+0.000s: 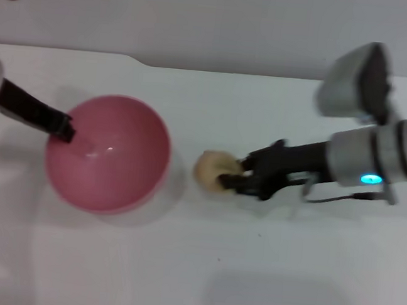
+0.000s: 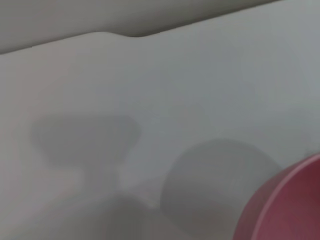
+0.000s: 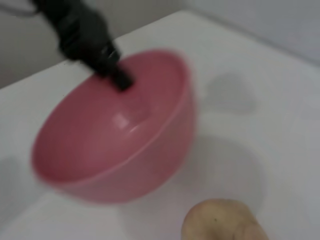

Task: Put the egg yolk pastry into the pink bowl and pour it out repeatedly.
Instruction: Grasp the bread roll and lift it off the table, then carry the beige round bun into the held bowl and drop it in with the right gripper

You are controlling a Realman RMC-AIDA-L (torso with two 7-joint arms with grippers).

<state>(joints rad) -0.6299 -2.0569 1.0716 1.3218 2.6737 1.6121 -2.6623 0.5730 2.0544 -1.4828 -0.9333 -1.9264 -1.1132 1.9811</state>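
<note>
Although the bowl looks tipped toward the right, we read this moment as the loading step, with the pastry not yet inside. At far left, the left hand (image 1: 68, 130) pinches the left rim of the pink bowl (image 1: 110, 155), one black finger (image 3: 117, 77) reaching inside the wall, so we take it as closed on the rim. From the right wrist view the bowl appears raised off the counter (image 1: 192, 280) on one side, its mouth tilted, and its interior holds nothing.

Moving rightward, a short strip of bare counter separates the bowl's right edge from the egg yolk pastry (image 1: 214, 172). The pastry sits between the dark fingers of the right hand (image 1: 233, 175), which we judge to be gripping it from the right; whether it rests on the counter or is just lifted, we cannot tell. The right forearm extends away to the right edge of the head view.

We judge that the next move calls for the right hand to carry the pastry leftward and up over the bowl's near rim, then release it above the hollow, while the left hand levels the bowl to receive it.

As for room, the counter's far edge runs behind both hands, well apart from them, with a small step in its outline behind the bowl. The near counter is open.
</note>
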